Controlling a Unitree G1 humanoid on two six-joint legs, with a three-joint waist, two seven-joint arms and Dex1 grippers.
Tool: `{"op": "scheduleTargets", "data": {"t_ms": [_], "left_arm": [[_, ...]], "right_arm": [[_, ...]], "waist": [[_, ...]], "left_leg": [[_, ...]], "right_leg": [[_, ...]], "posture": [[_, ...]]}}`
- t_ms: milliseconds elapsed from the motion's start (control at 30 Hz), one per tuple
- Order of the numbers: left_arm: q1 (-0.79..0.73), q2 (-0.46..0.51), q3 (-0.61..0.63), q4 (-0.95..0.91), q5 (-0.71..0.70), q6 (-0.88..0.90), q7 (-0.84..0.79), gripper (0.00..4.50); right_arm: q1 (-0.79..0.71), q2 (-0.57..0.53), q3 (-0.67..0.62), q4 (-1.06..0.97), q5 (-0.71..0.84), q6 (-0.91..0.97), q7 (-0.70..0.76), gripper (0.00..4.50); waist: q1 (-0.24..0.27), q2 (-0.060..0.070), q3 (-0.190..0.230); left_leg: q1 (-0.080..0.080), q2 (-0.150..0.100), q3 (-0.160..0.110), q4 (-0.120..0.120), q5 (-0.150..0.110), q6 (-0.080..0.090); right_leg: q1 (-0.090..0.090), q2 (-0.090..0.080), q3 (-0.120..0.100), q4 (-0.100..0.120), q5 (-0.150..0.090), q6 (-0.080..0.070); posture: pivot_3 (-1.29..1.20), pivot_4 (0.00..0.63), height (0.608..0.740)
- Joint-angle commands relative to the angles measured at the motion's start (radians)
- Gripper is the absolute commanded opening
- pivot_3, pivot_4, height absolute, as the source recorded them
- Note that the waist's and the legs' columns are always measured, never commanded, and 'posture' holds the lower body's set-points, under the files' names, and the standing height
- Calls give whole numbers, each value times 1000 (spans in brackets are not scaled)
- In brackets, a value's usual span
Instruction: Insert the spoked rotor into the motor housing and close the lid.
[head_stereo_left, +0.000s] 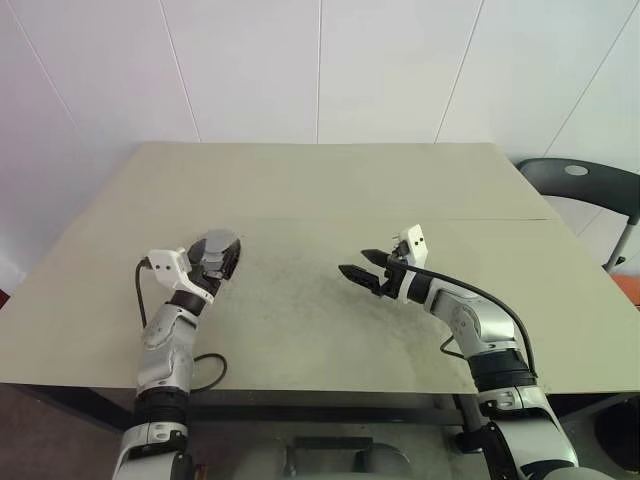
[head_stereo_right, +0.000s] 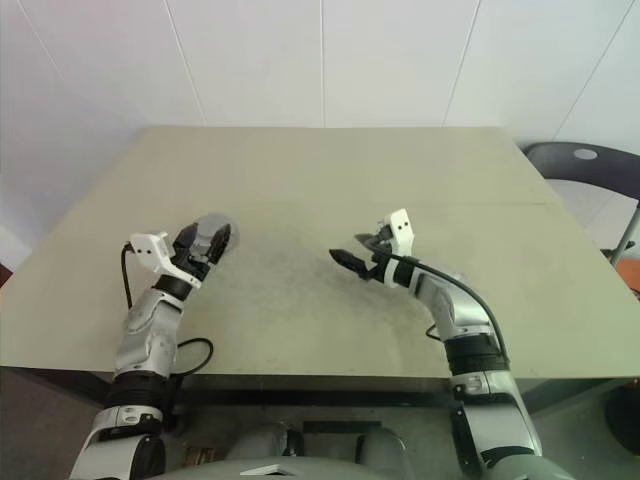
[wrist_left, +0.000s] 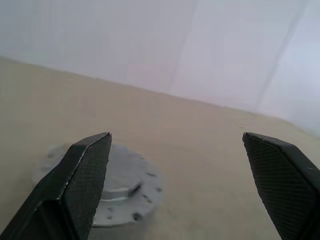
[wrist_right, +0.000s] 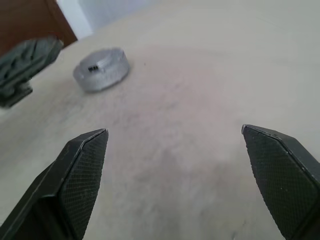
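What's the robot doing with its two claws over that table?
Right now it isn't holding anything. The left gripper hangs open just above a round grey metal disc lying flat on the beige table. It looks like a closed motor unit with its lid on, though I can't be sure. The right gripper is open too, over bare table, pointing toward the disc. A dark chair stands beyond the table's far right corner.

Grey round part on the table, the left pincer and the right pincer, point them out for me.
grey round part (wrist_right: 101, 69), right wrist view, its flat top face.
left pincer (wrist_left: 175, 175), left wrist view, midway between the open fingertips.
right pincer (head_stereo_left: 362, 265), left eye view, midway between the fingertips.
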Motion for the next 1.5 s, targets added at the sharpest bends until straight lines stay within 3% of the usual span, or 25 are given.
{"op": "scheduleTargets", "data": {"t_ms": [33, 267, 633, 1500], "left_arm": [[-15, 39, -36, -72, -3, 20, -94, 4500], [-60, 93, -142, -97, 59, 53, -217, 4500], [-113, 70, -190, -74, 106, 44, -217, 4500], [-109, 66, -201, -65, 114, 45, -271, 4500]], "right_arm": [[-53, -8, -35, 25, -32, -94, -31, 4488], [-51, -51, -6, 73, -90, -198, 24, 4488], [-40, -41, -24, 70, -105, -235, 4, 4488], [-25, -67, -92, 81, -97, -259, -36, 4488]], "waist": [[-1, 0, 0], [0, 1, 0], [0, 1, 0], [1, 1, 1]], "left_leg": [[0, 0, 0, 0, 0, 0], [0, 0, 0, -2, 0, 0], [0, 0, 0, -2, 0, 0], [0, 0, 0, -2, 0, 1]], "right_leg": [[0, 0, 0, -1, 0, 0], [0, 0, 0, -2, 1, 1], [1, 0, 0, -2, 2, 3], [1, 0, 0, -2, 2, 3]], "posture": [[0, 0, 740], [0, 0, 740], [0, 0, 740], [0, 0, 740]]}}
